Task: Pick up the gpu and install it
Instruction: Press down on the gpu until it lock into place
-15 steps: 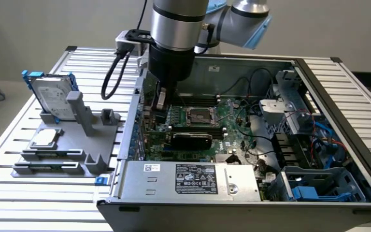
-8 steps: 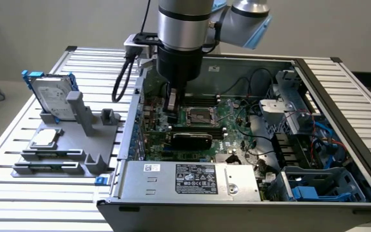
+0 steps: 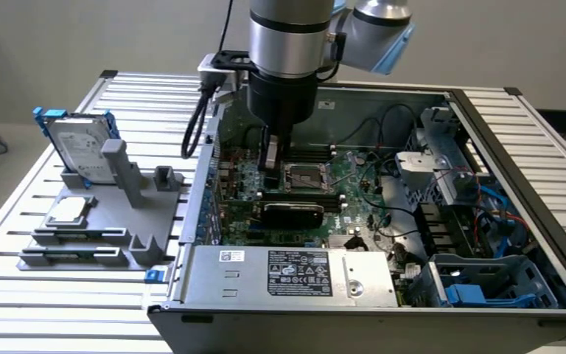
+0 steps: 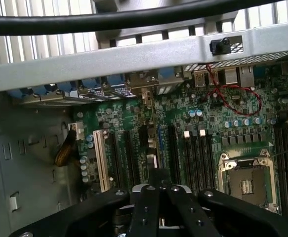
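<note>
The exterior view looks down from high at the open computer case; the wrist view looks closely at its motherboard.

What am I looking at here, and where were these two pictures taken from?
The grey column is a robot arm. Its gripper, the tool at its tip, hangs inside an open computer case on a slatted metal table. One picture comes from a camera standing off the arm. The other comes from a camera on the arm's wrist, looking down at the green motherboard. The gpu, a card with a black rounded cover, sits on that board, apart from the gripper. The gripper holds nothing. At the exterior view's left, a grey holder carries a hard drive and a processor chip.
</note>
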`<state>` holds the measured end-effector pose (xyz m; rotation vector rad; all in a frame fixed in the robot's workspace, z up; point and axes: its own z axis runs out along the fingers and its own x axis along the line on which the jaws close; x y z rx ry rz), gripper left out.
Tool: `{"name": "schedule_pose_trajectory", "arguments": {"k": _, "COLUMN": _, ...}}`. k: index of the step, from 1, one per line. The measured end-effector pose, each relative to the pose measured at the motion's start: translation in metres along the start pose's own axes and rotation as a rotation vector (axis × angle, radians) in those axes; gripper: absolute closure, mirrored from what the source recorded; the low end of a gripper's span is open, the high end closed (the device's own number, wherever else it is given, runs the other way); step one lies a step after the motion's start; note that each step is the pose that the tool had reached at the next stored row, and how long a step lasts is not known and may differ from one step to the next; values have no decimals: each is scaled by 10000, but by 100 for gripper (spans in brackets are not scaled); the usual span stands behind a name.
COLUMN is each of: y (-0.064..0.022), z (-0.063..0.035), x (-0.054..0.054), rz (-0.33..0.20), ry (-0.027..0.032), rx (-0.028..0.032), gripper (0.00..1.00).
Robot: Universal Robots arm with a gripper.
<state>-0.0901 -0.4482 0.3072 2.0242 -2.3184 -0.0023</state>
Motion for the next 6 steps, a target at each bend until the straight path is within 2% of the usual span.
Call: {"name": "schedule_pose_trajectory", "arguments": {"k": 6, "y": -10, "z": -1, "x": -1, "rz": -1, "ry": 0, "rx": 0, "gripper": 89}}
